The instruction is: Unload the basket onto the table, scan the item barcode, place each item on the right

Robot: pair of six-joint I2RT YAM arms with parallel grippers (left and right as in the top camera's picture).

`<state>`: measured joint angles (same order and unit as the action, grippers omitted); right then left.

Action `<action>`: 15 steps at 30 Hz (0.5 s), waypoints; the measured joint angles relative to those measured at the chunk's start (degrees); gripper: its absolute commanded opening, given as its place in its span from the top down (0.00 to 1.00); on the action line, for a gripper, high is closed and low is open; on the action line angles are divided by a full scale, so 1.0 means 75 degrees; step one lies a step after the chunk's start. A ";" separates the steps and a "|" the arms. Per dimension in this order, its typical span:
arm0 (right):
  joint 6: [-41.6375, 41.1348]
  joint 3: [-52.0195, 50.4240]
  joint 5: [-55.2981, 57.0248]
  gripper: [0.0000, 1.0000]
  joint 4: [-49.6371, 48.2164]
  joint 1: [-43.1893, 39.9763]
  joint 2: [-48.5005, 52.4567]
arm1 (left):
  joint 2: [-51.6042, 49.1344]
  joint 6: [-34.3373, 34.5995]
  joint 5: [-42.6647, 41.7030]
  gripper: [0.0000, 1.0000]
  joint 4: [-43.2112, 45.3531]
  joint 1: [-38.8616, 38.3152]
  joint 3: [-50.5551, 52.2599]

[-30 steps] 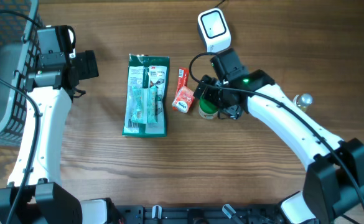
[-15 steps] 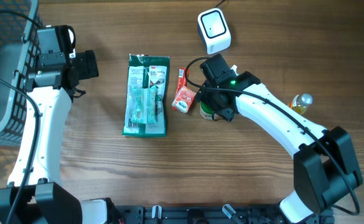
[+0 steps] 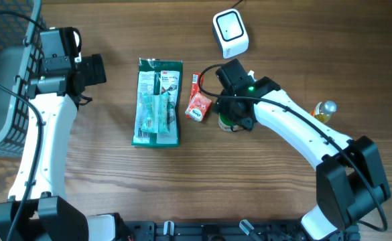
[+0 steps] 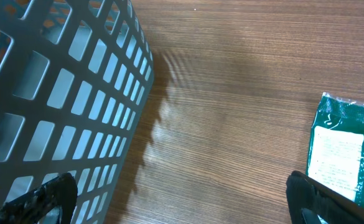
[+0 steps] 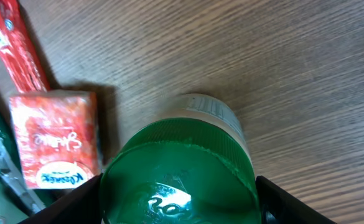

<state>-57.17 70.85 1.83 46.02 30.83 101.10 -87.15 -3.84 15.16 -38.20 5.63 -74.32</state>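
- The small jar with a round green lid [image 3: 228, 122] stands on the brown wooden tabletop [image 3: 115, 181], just beside the little red square packet [image 3: 198, 107]
- In the overhead view the jar is near the white square scanner box [image 3: 230, 32], a bit lower in the picture and not touching it
- The right jaws hang over the jar; in the right wrist view one black finger [image 5: 79, 199] is on each side of the green lid [image 5: 178, 177], right up against it
- I cannot tell if the right jaws are squeezing the lid or only sitting next to it
- The thin red stick packet [image 3: 196, 82] lies just above the little red packet, and both are next to the big flat green pack [image 3: 159, 102]
- The left jaws are wide apart with nothing between them; their dark fingers [image 4: 45, 199] show at the bottom corners of the left wrist view
- The left jaws are beside the grey plastic basket with square holes [image 4: 57, 93], well apart from the jar
- A corner of the flat green pack [image 4: 343, 152] shows at the edge of the left wrist view
- A small yellow bottle with a shiny cap [image 3: 324, 109] lies on the tabletop by the right arm [image 3: 296, 130]
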 measured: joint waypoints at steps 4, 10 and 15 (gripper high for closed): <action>0.0545 0.0000 0.0087 0.24 0.0119 0.0000 0.0000 | 0.0000 0.0003 0.0000 0.00 0.0000 0.0000 0.0000; 0.2247 0.0000 0.0286 0.24 0.0125 0.0000 0.0000 | 0.0000 0.0003 0.0000 0.00 0.0000 0.0000 0.0000; 0.3681 0.0000 0.0504 0.21 0.0146 0.0000 0.0000 | 0.0000 0.0003 0.0000 0.00 0.0000 0.0000 0.0000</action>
<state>-29.56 70.85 5.61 47.11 30.83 101.10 -87.15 -3.81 15.16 -38.20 5.63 -74.32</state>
